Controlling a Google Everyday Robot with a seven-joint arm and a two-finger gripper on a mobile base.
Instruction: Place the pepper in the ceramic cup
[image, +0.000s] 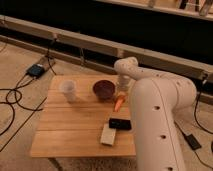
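So the gripper (122, 91) hangs mid-frame just above the orange pepper (118, 103), beside the dark purple bowl (103, 89); can't tell if it's spread or closed. Pepper's lying on the wooden table (65, 130), with the ceramic cup (68, 90) well to its left.

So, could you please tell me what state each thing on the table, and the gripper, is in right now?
pepper: on the table, not yet placed.
cup: upright, pepper not in it.
bowl: upright, between cup and pepper.
black device: lying flat.
pale block: lying flat, beside the device.
gripper: low, right above the pepper.
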